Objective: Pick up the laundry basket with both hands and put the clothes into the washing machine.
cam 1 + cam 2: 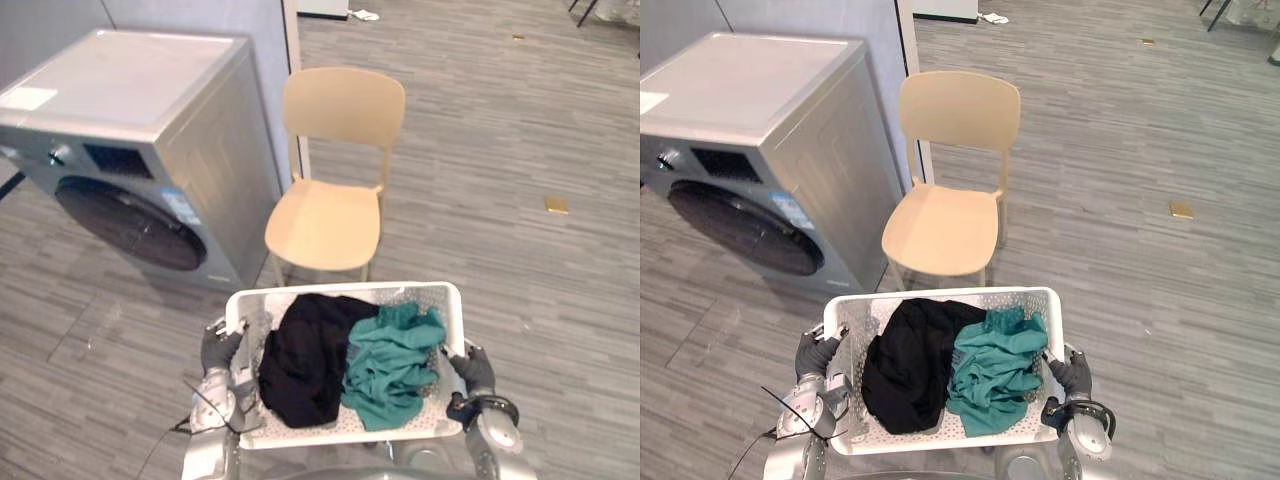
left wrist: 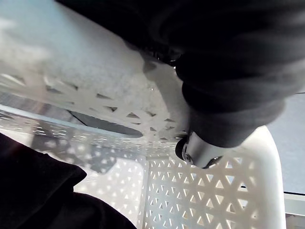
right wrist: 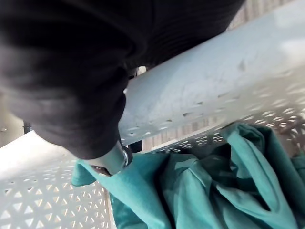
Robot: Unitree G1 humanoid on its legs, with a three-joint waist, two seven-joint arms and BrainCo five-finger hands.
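Item: white laundry basket, holding black garment and teal garment; our left hand and right hand clench opposite rims, balancing the load.

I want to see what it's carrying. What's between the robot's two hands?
The laundry basket, with black clothes toward the left hand and teal clothes toward the right hand, seen in both eye views.

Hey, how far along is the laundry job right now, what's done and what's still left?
Done: both hands grip the laundry basket, the left hand on one side rim, the right hand on the other, and it looks lifted. In hand: the carry, with the black garment and teal garment inside. Left: reach the washing machine, whose door looks shut, and load the clothes.
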